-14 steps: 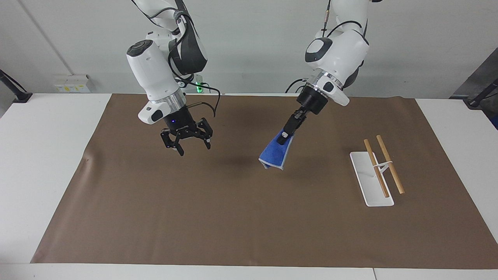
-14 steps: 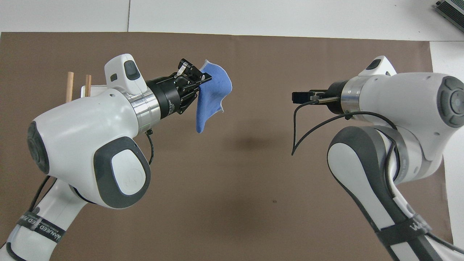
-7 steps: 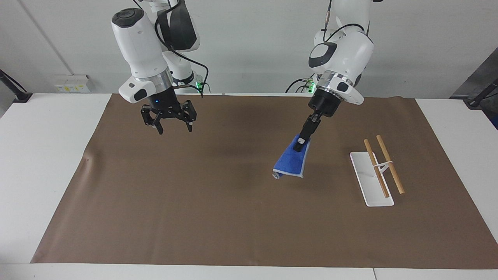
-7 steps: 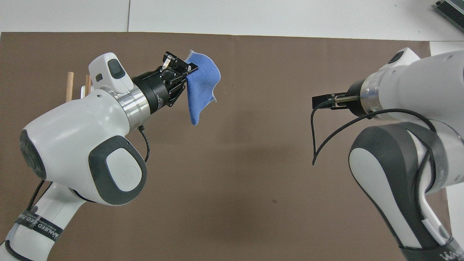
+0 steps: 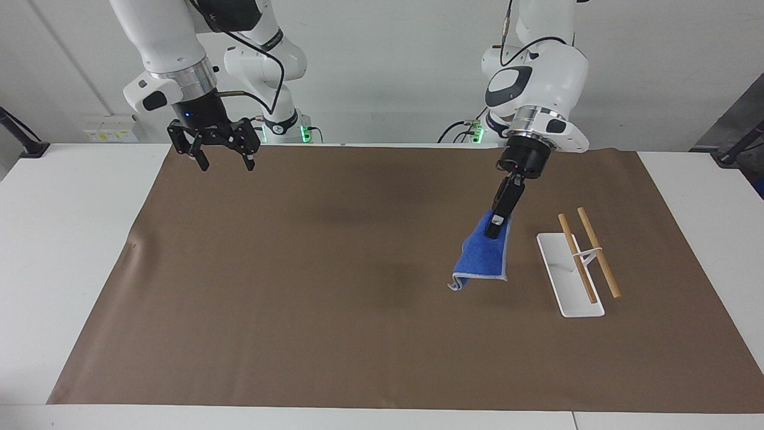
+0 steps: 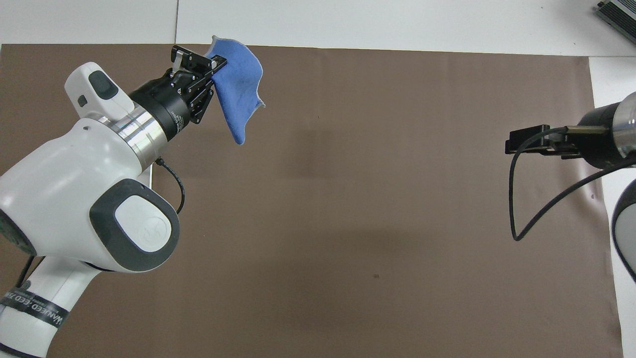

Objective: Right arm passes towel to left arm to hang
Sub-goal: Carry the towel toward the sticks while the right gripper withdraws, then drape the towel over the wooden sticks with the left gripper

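The royal-blue towel [image 5: 481, 260] with a pale stitched edge hangs from my left gripper [image 5: 495, 229], which is shut on its top corner. It hangs in the air over the brown mat, just beside the rack on the side toward the right arm's end. In the overhead view the towel [image 6: 237, 90] drapes from the left gripper [image 6: 212, 63]. My right gripper [image 5: 227, 166] is open and empty, raised over the mat's edge near its own base. It also shows in the overhead view [image 6: 519, 145].
A white rack base [image 5: 568, 286] with two wooden rods [image 5: 598, 253] stands toward the left arm's end of the table. A brown mat [image 5: 334, 298] covers most of the white table [image 5: 65, 239]. In the overhead view the left arm hides the rack.
My left gripper has carried the towel toward the rack and farther from the robots. My right gripper has drawn back, up and toward its own end of the table, still open.
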Tool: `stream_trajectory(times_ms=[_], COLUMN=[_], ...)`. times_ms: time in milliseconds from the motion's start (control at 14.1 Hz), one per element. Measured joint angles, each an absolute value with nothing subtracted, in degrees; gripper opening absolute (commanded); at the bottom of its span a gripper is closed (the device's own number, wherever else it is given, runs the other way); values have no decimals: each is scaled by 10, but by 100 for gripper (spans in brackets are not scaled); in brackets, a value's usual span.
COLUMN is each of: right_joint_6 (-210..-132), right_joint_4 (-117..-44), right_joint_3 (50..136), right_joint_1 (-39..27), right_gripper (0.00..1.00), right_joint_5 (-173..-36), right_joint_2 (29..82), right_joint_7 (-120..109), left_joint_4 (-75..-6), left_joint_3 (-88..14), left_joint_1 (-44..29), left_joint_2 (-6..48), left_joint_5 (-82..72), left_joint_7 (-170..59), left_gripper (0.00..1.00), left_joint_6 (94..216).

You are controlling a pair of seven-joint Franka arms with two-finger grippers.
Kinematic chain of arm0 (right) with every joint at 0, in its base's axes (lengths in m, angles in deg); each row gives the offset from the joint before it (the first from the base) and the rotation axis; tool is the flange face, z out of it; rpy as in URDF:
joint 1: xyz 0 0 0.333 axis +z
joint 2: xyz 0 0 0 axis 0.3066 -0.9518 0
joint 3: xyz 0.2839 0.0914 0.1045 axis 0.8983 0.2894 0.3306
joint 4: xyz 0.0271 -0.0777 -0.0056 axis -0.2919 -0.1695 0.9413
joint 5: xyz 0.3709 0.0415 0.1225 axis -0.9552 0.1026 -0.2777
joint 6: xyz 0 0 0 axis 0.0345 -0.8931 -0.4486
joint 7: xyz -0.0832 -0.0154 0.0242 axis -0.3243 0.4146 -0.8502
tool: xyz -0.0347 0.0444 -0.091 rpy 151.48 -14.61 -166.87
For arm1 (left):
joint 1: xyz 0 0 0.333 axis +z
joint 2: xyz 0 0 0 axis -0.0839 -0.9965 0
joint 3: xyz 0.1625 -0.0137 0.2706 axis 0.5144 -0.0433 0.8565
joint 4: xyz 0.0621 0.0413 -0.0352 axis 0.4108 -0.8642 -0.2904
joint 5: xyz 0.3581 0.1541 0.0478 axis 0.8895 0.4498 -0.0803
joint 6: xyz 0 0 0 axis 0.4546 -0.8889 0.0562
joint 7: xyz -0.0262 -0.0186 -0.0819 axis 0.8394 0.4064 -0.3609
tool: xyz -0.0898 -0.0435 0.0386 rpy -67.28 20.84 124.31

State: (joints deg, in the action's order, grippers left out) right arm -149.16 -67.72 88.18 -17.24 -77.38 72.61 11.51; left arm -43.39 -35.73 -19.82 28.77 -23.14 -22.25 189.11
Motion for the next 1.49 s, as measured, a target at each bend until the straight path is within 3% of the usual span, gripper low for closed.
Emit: stream_trajectory(times_ms=[424, 920, 1203, 1486], right_joint_6=[-1438, -1422, -1420, -1418], right_joint_4=[-654, -655, -656, -657], right_joint_3=[826, 821, 759, 781], right_joint_1=[-172, -162, -92, -103], right_gripper=[100, 100, 100, 100], right_joint_5=[-769, -743, -741, -740], right_joint_2=[738, 736, 736, 735], right_joint_7=[102, 95, 95, 95], left_joint_4=[-439, -447, -497, -524], left_joint_3=[-357, -357, -357, -357], left_joint_1=[-178, -145, -125, -73], left_joint_2=[294, 296, 316, 327], left_joint_5=[-231, -231, -231, -231], left_joint_7=[-310, -324, -324, -318], left_gripper=[0, 0, 0, 0], left_joint_6=[1892, 1858, 1845, 1845])
